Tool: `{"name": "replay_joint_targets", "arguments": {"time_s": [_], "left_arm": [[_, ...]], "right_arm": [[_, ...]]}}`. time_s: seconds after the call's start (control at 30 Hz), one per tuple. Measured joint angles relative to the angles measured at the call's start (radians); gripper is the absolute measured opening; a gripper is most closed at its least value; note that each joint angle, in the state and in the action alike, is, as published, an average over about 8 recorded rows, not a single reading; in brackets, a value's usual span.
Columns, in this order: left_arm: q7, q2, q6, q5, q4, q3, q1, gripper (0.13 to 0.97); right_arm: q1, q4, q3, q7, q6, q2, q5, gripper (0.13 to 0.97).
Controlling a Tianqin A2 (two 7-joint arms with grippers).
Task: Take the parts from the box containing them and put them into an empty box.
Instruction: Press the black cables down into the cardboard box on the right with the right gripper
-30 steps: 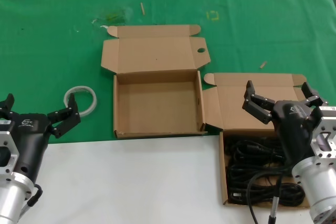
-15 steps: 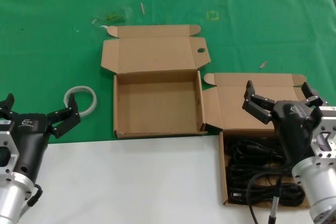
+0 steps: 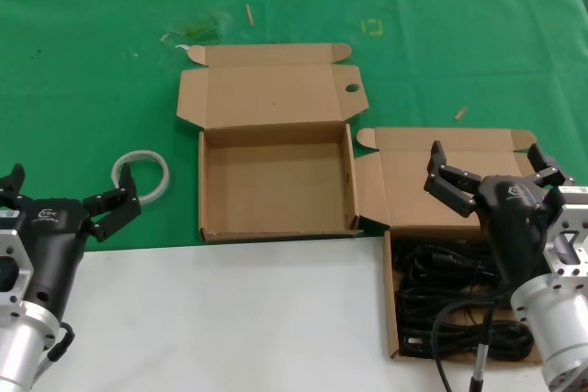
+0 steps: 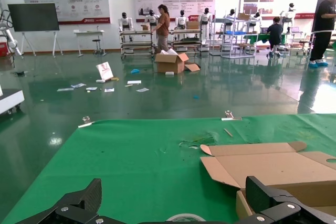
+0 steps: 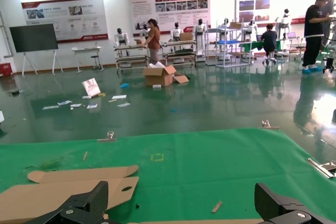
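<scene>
Head view: the black cords [image 3: 459,296] lie in the right box [image 3: 390,309], long side going left to right. The empty box [image 3: 276,181] sits just left of it, lid up. Right claw [image 3: 491,172] hangs over the cords, fingers apart; left claw [image 3: 69,199] is raised by the tape ring [image 3: 141,174], also apart.

L wrist view: wide finger tips [image 4: 79,203] – a box lid [image 4: 273,163] ahead.

R wrist view: green cloth [image 5: 199,171] – cords hidden

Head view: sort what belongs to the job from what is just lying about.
Job: black cords in the right box; empty box; open right gripper; open left gripper.
Lying about: tape ring, scraps on the green cloth.
</scene>
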Motion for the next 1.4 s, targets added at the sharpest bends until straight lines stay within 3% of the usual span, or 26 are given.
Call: {"name": "replay_joint_targets", "arguments": {"time_s": [0.83, 1.13, 1.4], "left_arm": [[0.0, 0.0, 0.0, 0.0, 0.0, 0.0, 0.0, 0.965], [0.0, 0.0, 0.0, 0.0, 0.0, 0.0, 0.0, 0.965], [0.0, 0.0, 0.0, 0.0, 0.0, 0.0, 0.0, 0.965]], "right_arm": [[-0.019, 0.013, -0.007, 0.006, 0.004, 0.0, 0.011, 0.966], [-0.079, 0.047, -0.048, 0.008, 0.039, 0.0, 0.056, 0.966], [-0.134, 0.095, -0.135, -0.075, 0.15, 0.0, 0.158, 0.966]]}}
